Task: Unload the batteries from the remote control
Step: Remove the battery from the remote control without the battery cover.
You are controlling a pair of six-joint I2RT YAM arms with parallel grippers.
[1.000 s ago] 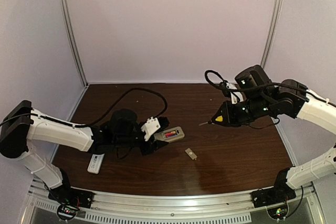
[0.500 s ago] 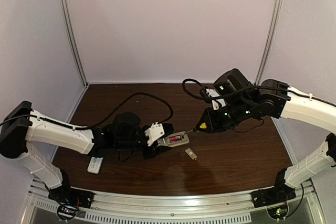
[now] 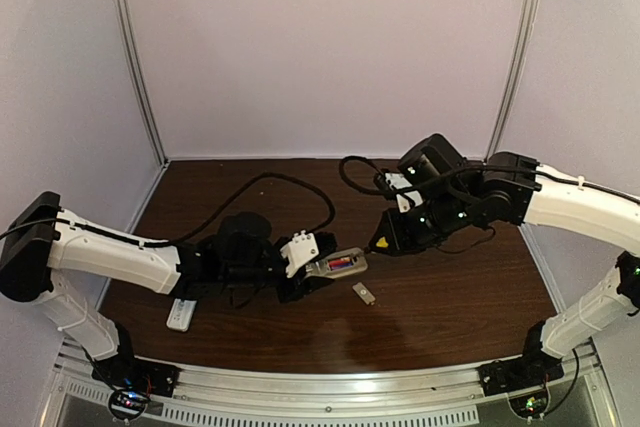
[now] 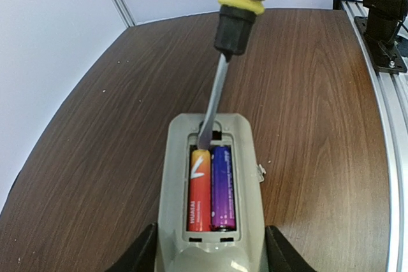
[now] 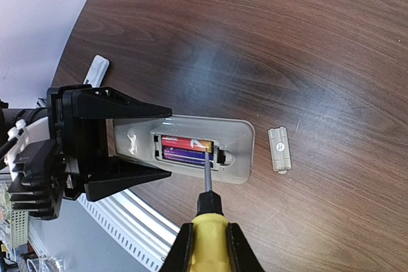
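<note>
My left gripper [image 3: 305, 275] [image 4: 209, 256] is shut on the sides of the grey remote control [image 3: 340, 265] [image 4: 245, 176] [image 5: 237, 151], which lies back up with its battery bay uncovered. Two batteries lie side by side in the bay: a red-orange one [image 4: 199, 189] [image 5: 183, 143] and a purple one [image 4: 222, 186] [image 5: 185, 155]. My right gripper [image 3: 392, 235] [image 5: 210, 243] is shut on the yellow handle of a screwdriver [image 4: 215, 93] [image 5: 208, 179]. Its blade tip sits in the bay at the far end of the red-orange battery.
The small grey cover plate [image 3: 364, 293] [image 5: 279, 149] lies on the brown table just right of the remote. A white remote [image 3: 182, 312] [image 5: 97, 68] lies near the left arm. A black cable [image 3: 270, 182] loops behind it. A metal rail [image 3: 320, 387] runs along the near edge.
The right arm swung left and down, bringing the screwdriver tip from mid-air into the remote's battery bay. The left gripper carried the remote slightly to the right.
</note>
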